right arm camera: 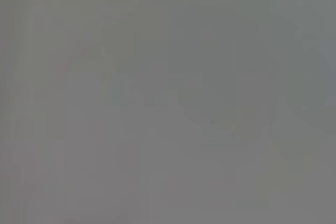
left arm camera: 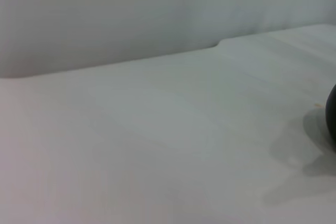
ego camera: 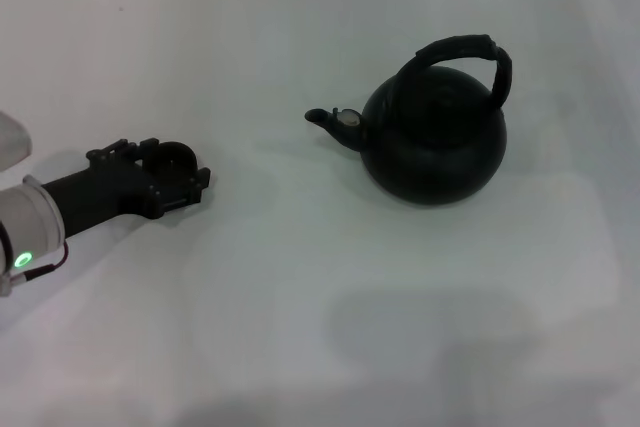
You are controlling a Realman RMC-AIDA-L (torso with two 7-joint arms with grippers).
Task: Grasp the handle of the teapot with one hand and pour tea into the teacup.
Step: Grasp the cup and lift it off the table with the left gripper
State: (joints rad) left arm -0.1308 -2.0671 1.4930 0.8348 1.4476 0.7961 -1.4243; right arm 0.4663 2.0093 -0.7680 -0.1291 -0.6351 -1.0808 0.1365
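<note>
- You have open white table (ego camera: pixel 300 287) on every side of the teapot (ego camera: pixel 432 142); the table's far edge lies well beyond it.
- The teapot stands upright, handle (ego camera: pixel 462 59) arched over it, spout toward your left gripper (ego camera: pixel 185 182).
- That gripper rests low, well apart from the teapot; it is open.
- A small dark round shape beside the gripper could be the teacup; unclear.

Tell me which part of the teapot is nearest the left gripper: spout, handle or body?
The spout, the short tip jutting toward the left gripper; the handle arches over the top, farther away.
</note>
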